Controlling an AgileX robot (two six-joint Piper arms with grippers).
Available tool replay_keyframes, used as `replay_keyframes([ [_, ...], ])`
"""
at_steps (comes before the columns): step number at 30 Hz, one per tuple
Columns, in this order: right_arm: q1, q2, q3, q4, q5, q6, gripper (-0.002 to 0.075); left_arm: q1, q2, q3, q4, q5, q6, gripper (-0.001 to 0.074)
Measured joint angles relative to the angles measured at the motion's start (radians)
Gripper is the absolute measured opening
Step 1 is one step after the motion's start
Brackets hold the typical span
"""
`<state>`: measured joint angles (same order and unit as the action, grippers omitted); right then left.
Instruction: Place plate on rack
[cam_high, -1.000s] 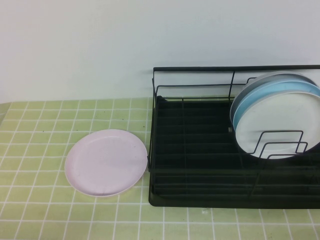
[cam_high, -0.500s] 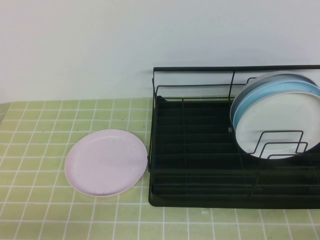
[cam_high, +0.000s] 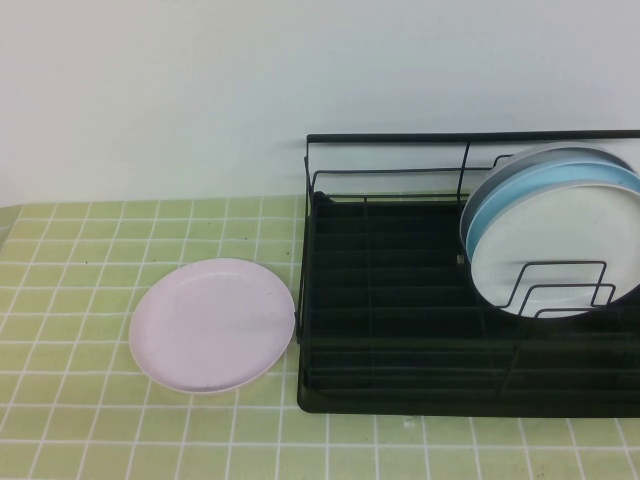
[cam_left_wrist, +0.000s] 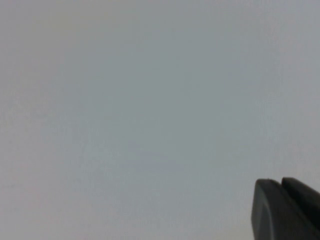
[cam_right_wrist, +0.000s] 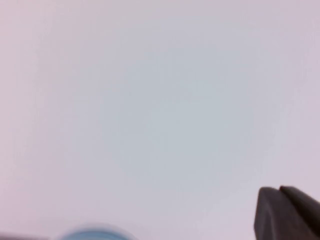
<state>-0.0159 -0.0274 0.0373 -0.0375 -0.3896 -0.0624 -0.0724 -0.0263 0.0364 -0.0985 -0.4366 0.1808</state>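
Note:
The pale pink plate (cam_high: 212, 325) lies flat on the green tiled table, just left of the black wire rack (cam_high: 400, 300). Neither arm shows in the high view. The left wrist view shows only a blank pale wall and my left gripper (cam_left_wrist: 280, 181), its two dark fingertips pressed together with nothing between them. The right wrist view shows the same blank wall and my right gripper (cam_right_wrist: 279, 189), also shut and empty. Both grippers are away from the plate and the rack.
A white plate (cam_high: 560, 255) and a light blue plate (cam_high: 545, 190) stand upright in the rack's right end. The rack's left slots hold nothing. A tall back rail (cam_high: 470, 137) runs along the rack. A pale blue edge (cam_right_wrist: 95, 234) shows in the right wrist view.

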Motion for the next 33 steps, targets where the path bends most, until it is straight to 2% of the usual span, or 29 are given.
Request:
replay_keyframes([
  [7,0.000,0.000,0.000,0.018,-0.051,-0.002,-0.0003,0.000,0.000,0.000,-0.006,-0.115,0.040,0.0000],
  [12,0.000,0.000,0.000,0.018,-0.054,-0.002,-0.0003,0.000,0.000,0.000,-0.046,-0.126,0.121,0.0000],
  [15,0.000,0.000,0.000,0.018,-0.077,-0.002,-0.0003,0.000,0.000,-0.004,-0.122,-0.164,0.038,0.0000],
  [17,0.000,0.000,-0.002,0.018,-0.080,-0.004,-0.0003,0.000,0.000,-0.028,-0.153,-0.123,0.034,0.0000],
  [20,0.000,0.000,-0.004,0.049,-0.061,-0.021,-0.0003,0.000,0.000,-0.107,-0.151,0.037,0.067,0.0000],
  [22,0.000,0.000,-0.017,0.083,0.006,-0.031,-0.0003,0.000,0.002,-0.181,-0.151,0.171,0.096,0.0000],
  [25,0.000,0.002,-0.084,0.091,0.231,-0.035,-0.0003,0.000,0.004,-0.269,-0.151,0.290,0.144,0.0000],
  [28,0.000,0.002,-0.167,0.091,0.453,-0.049,-0.0003,0.000,0.004,-0.306,-0.151,0.303,0.147,0.0000],
  [33,0.000,0.002,-0.259,0.082,0.706,-0.051,-0.0003,0.000,0.004,-0.306,-0.174,0.299,0.121,0.0001],
])
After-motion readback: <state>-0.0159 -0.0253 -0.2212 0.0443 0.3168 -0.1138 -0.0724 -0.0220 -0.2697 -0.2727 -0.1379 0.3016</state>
